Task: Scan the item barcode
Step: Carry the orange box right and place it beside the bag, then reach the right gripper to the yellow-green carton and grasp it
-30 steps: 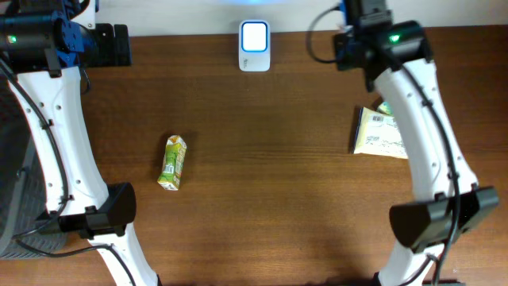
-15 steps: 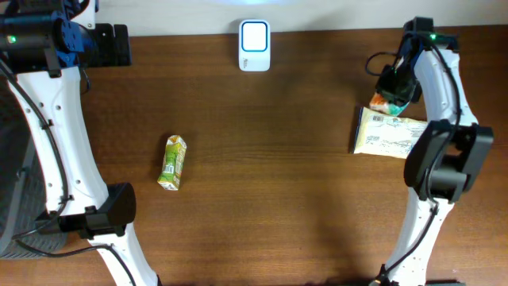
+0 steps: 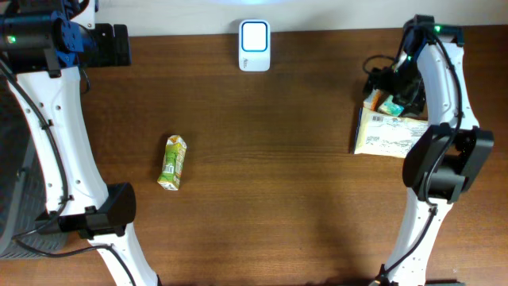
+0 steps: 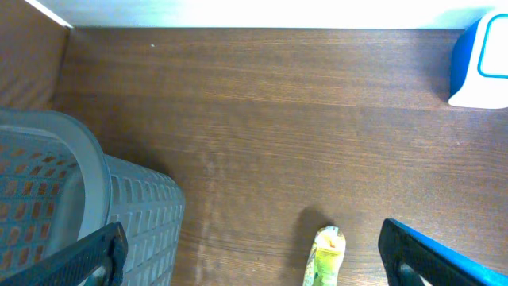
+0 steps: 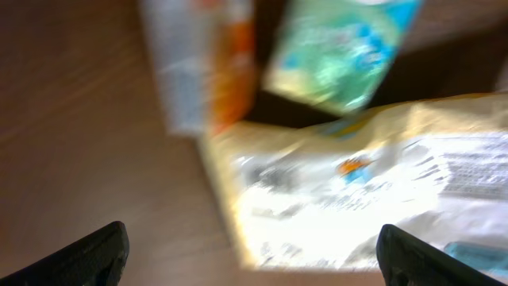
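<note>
While right gripper (image 3: 385, 86) hangs w/ fingers spread over pale yellow printed plastic pouch (image 3: 389, 139) at frame right, left gripper (image 3: 121, 45) is spread too, upper left.

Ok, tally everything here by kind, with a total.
White and blue barcode scanner: 1
Green drink carton: 1
Cream plastic food packet: 1
Orange and white pack: 1
Green and blue pack: 1
Grey plastic basket: 1
Total: 6

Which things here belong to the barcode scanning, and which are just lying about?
Job in hand: white scanner at the table's far edge; pale yellow packet and two small packs, one orange and white, one green and blue, all under the right arm.
Lying about, for now: green carton, alone on the left; grey basket at the far left.
</note>
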Motion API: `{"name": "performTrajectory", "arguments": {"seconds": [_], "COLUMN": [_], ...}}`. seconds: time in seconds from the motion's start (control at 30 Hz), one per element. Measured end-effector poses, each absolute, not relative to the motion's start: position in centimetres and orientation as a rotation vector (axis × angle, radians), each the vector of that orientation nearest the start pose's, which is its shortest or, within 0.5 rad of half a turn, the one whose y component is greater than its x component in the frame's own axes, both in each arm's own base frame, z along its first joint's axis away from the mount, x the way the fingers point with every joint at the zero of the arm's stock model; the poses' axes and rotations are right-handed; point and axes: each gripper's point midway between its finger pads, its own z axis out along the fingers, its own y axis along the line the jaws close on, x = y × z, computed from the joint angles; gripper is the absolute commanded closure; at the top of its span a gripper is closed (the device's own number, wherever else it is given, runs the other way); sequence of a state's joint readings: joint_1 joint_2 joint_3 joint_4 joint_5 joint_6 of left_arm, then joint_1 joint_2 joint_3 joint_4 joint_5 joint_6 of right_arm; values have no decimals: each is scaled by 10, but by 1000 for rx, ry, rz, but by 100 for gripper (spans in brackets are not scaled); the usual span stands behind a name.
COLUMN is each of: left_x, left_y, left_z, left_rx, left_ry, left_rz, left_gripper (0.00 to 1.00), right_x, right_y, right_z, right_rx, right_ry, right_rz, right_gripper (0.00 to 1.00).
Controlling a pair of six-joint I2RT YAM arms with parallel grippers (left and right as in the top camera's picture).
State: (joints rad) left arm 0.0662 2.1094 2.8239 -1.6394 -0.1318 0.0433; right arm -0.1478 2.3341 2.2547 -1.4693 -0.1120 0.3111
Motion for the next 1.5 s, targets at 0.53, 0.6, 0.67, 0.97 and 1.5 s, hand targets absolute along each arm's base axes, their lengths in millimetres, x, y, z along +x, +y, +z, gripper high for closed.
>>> {"name": "performTrajectory", "arguments": {"seconds": [0.53, 0.6, 0.67, 0.97, 1.5], "left_x": [446, 446, 446, 446, 446], "left_y": [52, 52, 52, 52, 52], "left_z": [351, 351, 351, 351, 351], "left_rx": [-84, -83, -84, -83, -83], "left_ry": [2495, 2495, 2495, 2495, 2495], "left_rz": [210, 210, 210, 210, 210], "left_gripper": [1, 1, 1, 1, 1], "right_x": [452, 442, 422, 388, 373], "right_y": [317, 353, 396, 470, 305], "right_z": [145, 149, 148, 81, 17], "right_rx": [-421, -505, -579, -709, -526], "right_ry": [2731, 2669, 2615, 2572, 3165], "right_rz": [808, 796, 744, 598, 134], "right_gripper": [1, 1, 2, 10, 31]}}
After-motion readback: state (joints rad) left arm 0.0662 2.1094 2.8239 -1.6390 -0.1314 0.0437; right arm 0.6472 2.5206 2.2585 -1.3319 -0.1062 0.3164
